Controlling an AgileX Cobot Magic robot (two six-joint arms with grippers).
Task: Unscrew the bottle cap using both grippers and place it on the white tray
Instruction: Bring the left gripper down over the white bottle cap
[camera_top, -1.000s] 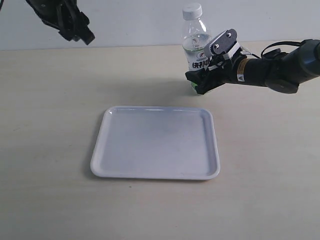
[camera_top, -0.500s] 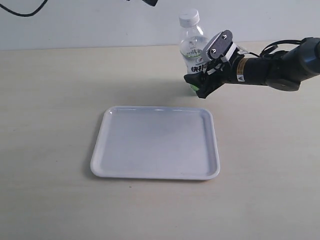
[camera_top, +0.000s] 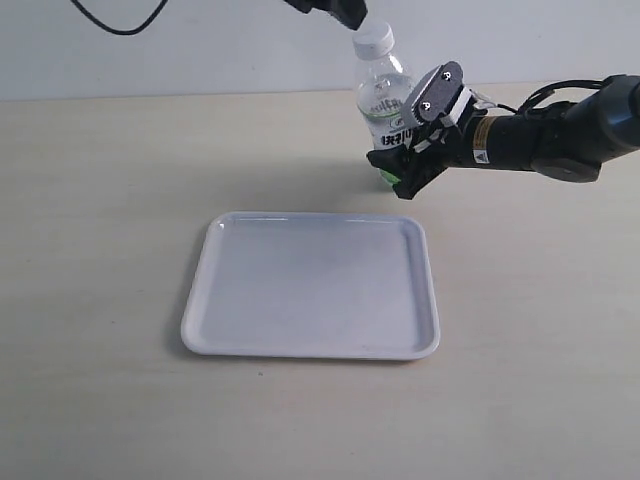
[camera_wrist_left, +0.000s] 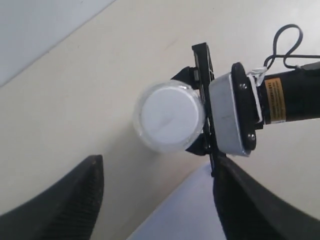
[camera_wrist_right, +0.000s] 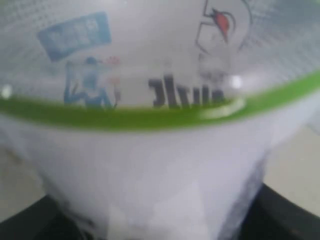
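Observation:
The clear bottle (camera_top: 382, 95) with its white-and-green label (camera_wrist_right: 150, 75) stands slightly tilted on the table beyond the white tray (camera_top: 310, 352). My right gripper (camera_top: 405, 135), with a grey screwed plate on one jaw, is shut on the bottle's lower body. The bottle fills the right wrist view, with dark jaw edges low at each side. The white bottle cap (camera_top: 373, 40) is on the neck. My left gripper (camera_top: 335, 10) hangs just above and left of the cap. From the left wrist the cap (camera_wrist_left: 170, 116) shows below, and the left gripper (camera_wrist_left: 157, 167) is open with nothing between its fingers (camera_wrist_left: 65, 200).
The light wooden table (camera_top: 100, 200) runs to a pale wall at the back. A corner of the white tray (camera_wrist_left: 185, 217) shows under the left gripper. The right arm (camera_top: 560, 140) and its cables reach in from the right edge. A black cable (camera_top: 120, 20) hangs at top left.
My left gripper has travelled from the far upper left to just above the cap. The right gripper and the bottle tilted slightly left, then held still.

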